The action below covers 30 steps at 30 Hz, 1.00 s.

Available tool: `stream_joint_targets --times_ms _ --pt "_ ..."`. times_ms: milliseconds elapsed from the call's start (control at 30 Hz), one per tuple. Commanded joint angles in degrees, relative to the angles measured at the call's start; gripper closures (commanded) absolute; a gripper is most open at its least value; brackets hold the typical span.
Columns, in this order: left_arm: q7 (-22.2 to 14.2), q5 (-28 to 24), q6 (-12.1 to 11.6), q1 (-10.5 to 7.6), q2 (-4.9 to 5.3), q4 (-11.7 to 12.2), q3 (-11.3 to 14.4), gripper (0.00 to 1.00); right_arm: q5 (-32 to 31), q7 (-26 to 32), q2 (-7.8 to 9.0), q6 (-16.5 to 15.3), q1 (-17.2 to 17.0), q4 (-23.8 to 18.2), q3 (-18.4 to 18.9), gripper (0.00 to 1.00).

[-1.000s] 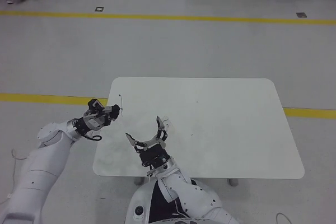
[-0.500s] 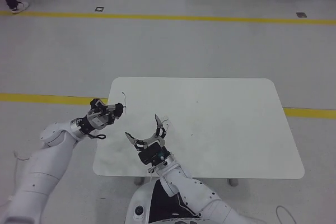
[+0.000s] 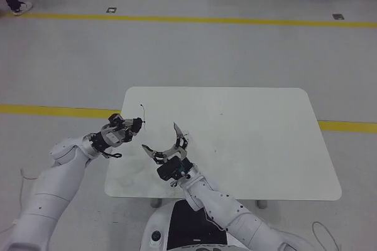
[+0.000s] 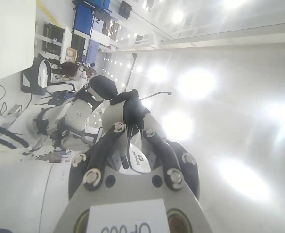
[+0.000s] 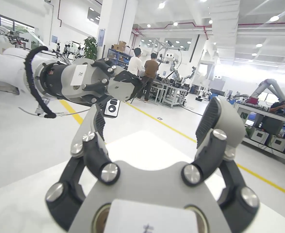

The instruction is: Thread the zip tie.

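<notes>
A thin black zip tie [image 3: 142, 113] sticks up from my left gripper [image 3: 136, 125], which is shut on it above the table's left edge. In the left wrist view the zip tie [image 4: 154, 95] curves out past the closed fingertips, its small head at the free end. My right gripper [image 3: 166, 143] hangs open over the table's front left part, just right of the left gripper, with nothing between its fingers. In the right wrist view the wide-open right gripper [image 5: 154, 118] faces the left gripper [image 5: 130, 83], and the zip tie [image 5: 137, 95] shows as a thin dark line below it.
The white table [image 3: 251, 138] is bare apart from a few small marks. Grey floor with yellow lines [image 3: 176, 19] surrounds it. Workbenches and people stand far off in the room behind.
My left gripper has moved right with the zip tie, closer to the right gripper. The right gripper has shifted slightly forward and stays open.
</notes>
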Motion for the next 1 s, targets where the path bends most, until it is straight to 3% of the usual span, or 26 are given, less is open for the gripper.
stream_joint_targets --times_ms 0,100,233,367,400,467,500,700,967 --pt "0.98 -0.15 0.04 0.18 -0.08 -0.44 0.18 1.00 0.00 0.02 0.00 0.00 0.00 -0.01 0.00 0.00" --pt "1.35 -2.00 2.39 0.81 -0.24 -1.36 0.73 1.00 0.00 0.46 0.37 0.00 1.12 0.20 -0.69 0.00" --pt "0.07 -6.07 7.20 0.62 -0.49 -0.98 1.30 1.00 0.00 -0.73 1.31 0.00 3.83 1.79 -1.29 0.00" --pt "-0.61 -6.83 8.61 0.16 -0.58 -0.53 1.60 1.00 0.00 -0.84 1.96 0.00 5.06 2.23 -1.87 0.00" --pt "-0.74 -6.89 8.82 0.13 -0.60 -0.55 1.70 1.00 0.00 -0.72 2.07 0.00 5.24 2.24 -2.05 0.04" --pt "-0.97 -6.66 8.93 0.05 -0.61 -0.64 1.84 1.00 0.00 -0.52 2.29 0.00 5.62 2.16 -2.53 0.42" --pt "-0.97 -6.66 8.93 0.05 -0.61 -0.64 1.84 1.00 0.00 -0.53 2.36 0.00 5.68 2.05 -2.71 0.51" --pt "-0.97 -6.66 8.93 0.05 -0.61 -0.64 1.84 1.00 0.00 -0.63 2.53 0.00 6.08 1.63 -4.14 0.68" --pt "-0.97 -6.66 8.93 0.05 -0.61 -0.64 1.84 1.00 0.00 0.17 2.32 0.00 6.67 1.83 -5.54 0.79"
